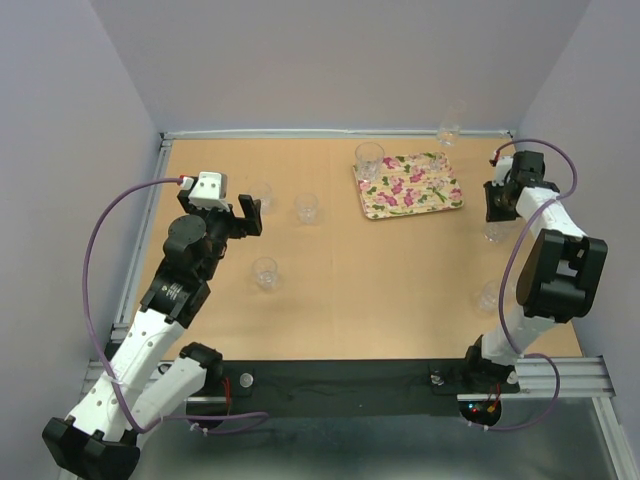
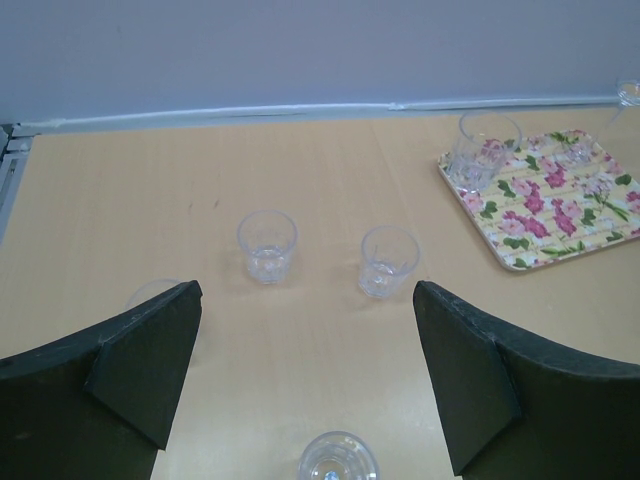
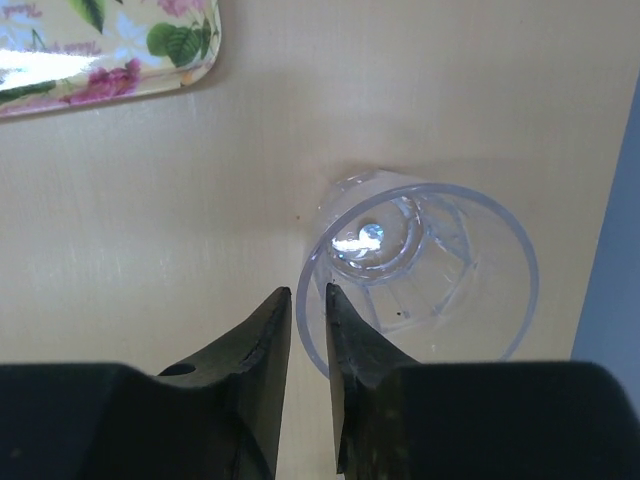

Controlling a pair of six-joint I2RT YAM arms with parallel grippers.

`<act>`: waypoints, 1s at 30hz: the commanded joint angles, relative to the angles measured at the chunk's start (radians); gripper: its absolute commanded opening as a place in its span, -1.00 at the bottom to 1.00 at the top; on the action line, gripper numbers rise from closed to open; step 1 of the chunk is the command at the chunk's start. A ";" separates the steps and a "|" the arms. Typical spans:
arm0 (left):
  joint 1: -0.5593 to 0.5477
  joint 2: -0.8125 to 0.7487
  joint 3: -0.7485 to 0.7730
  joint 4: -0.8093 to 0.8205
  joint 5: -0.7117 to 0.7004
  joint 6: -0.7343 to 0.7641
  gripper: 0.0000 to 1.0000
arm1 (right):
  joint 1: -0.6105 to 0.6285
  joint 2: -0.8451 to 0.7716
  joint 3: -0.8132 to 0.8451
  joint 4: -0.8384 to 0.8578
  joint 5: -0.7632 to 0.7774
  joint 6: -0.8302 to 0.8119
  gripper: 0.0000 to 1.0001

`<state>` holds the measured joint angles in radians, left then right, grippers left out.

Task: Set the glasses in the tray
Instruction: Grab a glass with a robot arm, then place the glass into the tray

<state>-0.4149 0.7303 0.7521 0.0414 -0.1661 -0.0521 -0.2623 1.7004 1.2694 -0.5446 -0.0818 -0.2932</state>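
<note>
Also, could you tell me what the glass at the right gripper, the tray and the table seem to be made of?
The glass is clear and glossy, with moulded facets and a bright glint at its base; glass or hard plastic, I cannot tell which. The tray has a shiny printed floral surface with glare, likely plastic or lacquered metal. The table is a matte, pale wood-look top, perhaps laminate.

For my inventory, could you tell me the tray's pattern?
Cream tray, pink flowers, green leaves; left wrist view.

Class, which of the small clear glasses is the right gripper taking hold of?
The short clear tumbler at the right edge of the wooden table, to the right of the flowered rectangular tray: the right gripper closes on its wall. The other glasses stand free.
</note>
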 commanded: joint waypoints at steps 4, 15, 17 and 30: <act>0.004 -0.016 -0.003 0.041 -0.003 0.015 0.97 | -0.006 0.002 -0.008 -0.002 -0.012 -0.035 -0.74; 0.002 -0.009 -0.003 0.041 -0.009 0.017 0.97 | -0.003 -0.105 0.087 -0.106 -0.202 -0.224 -0.99; 0.002 -0.009 -0.003 0.041 -0.012 0.018 0.97 | 0.017 -0.117 0.107 -0.123 -0.239 -0.264 -0.99; 0.002 0.007 -0.008 0.043 -0.033 0.023 0.97 | 0.258 -0.189 0.117 -0.167 -0.266 -0.385 -0.99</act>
<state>-0.4149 0.7368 0.7521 0.0406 -0.1818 -0.0475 -0.0540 1.5490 1.3342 -0.7124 -0.3309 -0.6312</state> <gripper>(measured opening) 0.986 0.090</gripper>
